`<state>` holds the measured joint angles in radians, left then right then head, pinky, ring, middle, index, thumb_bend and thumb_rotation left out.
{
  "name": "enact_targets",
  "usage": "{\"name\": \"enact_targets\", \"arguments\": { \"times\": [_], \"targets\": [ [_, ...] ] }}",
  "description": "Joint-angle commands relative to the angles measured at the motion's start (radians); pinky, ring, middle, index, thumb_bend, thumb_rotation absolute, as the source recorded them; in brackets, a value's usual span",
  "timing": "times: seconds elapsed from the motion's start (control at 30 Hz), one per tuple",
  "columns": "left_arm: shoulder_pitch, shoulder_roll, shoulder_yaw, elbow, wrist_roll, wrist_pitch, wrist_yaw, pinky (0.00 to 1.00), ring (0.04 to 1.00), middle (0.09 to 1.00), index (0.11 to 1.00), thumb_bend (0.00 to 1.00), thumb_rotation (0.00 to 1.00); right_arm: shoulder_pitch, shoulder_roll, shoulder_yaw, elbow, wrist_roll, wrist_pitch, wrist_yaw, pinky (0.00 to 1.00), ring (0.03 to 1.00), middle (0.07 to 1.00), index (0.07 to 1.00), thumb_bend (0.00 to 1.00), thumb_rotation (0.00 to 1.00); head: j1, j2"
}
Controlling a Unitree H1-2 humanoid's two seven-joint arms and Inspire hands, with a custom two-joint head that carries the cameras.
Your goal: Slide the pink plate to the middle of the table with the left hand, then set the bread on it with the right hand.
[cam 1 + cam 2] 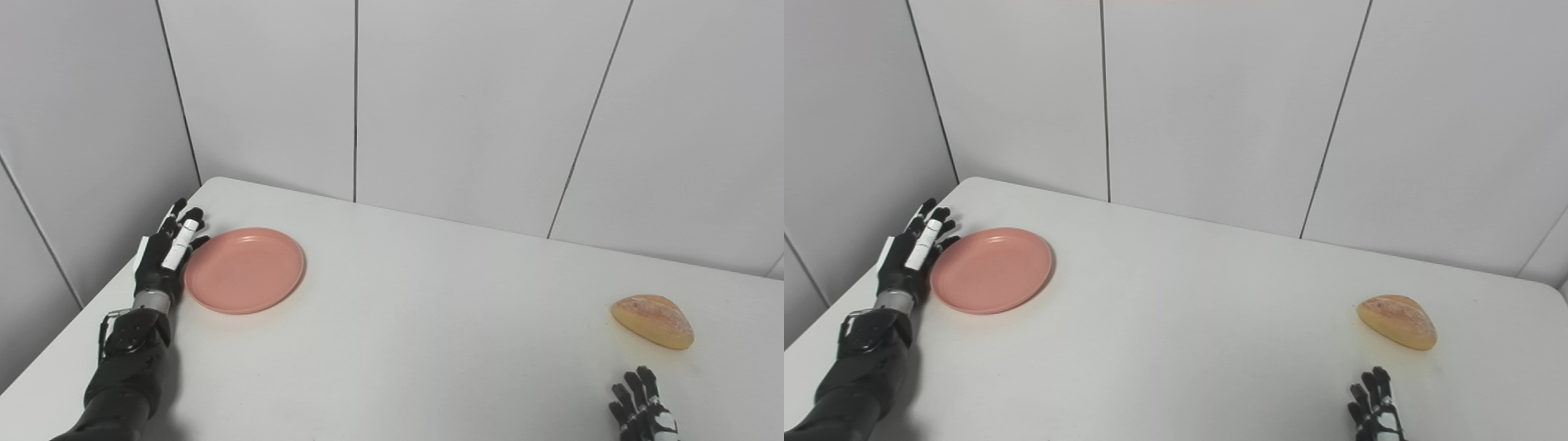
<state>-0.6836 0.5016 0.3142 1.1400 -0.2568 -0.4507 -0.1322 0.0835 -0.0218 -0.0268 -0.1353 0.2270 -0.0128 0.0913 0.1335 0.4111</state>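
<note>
A round pink plate lies flat near the table's far left corner. My left hand stands just left of it, fingers straight and apart, its thumb side against the plate's left rim. It holds nothing. A golden loaf of bread rests on the table at the right. At the bottom edge, just short of the bread, only the spread fingertips of my right hand show, empty and apart from the loaf.
The white table runs diagonally, its left edge close behind my left arm. White panelled walls rise right behind the table's far edge and along its left side.
</note>
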Motion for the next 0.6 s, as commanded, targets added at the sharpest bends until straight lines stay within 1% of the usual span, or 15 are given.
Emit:
{"name": "enact_targets", "arguments": {
  "times": [0.0,0.07,0.13,0.23,0.33,0.4,0.47,0.57],
  "targets": [
    [-0.043,0.020,-0.001,0.031,-0.006,-0.012,-0.016,0.81,0.878,0.903,0.917,0.96,0.69,0.020,0.003,0.001,-0.005,0.004,0.050,-0.006,1.00,0.976,0.986,1.000,0.84,0.95,-0.001,0.002],
    [-0.047,0.022,0.000,0.045,-0.013,-0.011,-0.029,0.81,0.892,0.906,0.912,0.99,0.67,0.020,0.004,0.000,-0.005,0.004,0.048,-0.006,1.00,0.976,0.984,1.000,0.84,0.94,-0.001,0.002],
    [-0.046,0.021,0.004,0.044,-0.022,-0.009,-0.043,0.83,0.903,0.909,0.907,1.00,0.67,0.021,0.004,-0.001,-0.008,0.003,0.049,-0.007,1.00,0.977,0.983,1.000,0.84,0.94,-0.002,0.006],
    [-0.038,0.018,-0.003,0.029,-0.020,-0.012,-0.056,0.86,0.919,0.913,0.916,0.97,0.68,0.024,0.002,-0.001,-0.013,0.004,0.052,-0.006,1.00,0.977,0.982,1.000,0.84,0.94,0.000,0.008],
    [-0.028,0.009,-0.013,0.000,-0.020,-0.011,-0.060,0.89,0.945,0.922,0.938,0.92,0.69,0.025,0.002,0.000,-0.017,0.004,0.057,-0.007,1.00,0.977,0.984,1.000,0.83,0.94,-0.001,0.011],
    [-0.023,0.002,-0.014,-0.016,-0.026,-0.009,-0.062,0.88,0.936,0.910,0.933,0.93,0.68,0.026,0.002,0.000,-0.018,0.005,0.058,-0.007,1.00,0.974,0.983,1.000,0.83,0.93,-0.001,0.011],
    [-0.020,-0.002,-0.019,-0.026,-0.028,-0.009,-0.069,0.90,0.944,0.919,0.946,0.93,0.69,0.026,0.003,0.000,-0.018,0.006,0.059,-0.006,1.00,0.974,0.983,1.000,0.83,0.93,-0.002,0.010],
    [-0.016,-0.010,-0.026,-0.043,-0.029,0.003,-0.071,0.90,0.946,0.942,0.954,0.94,0.69,0.025,0.004,0.001,-0.019,0.004,0.061,-0.007,1.00,0.973,0.981,1.000,0.83,0.93,-0.005,0.010]
  ]
}}
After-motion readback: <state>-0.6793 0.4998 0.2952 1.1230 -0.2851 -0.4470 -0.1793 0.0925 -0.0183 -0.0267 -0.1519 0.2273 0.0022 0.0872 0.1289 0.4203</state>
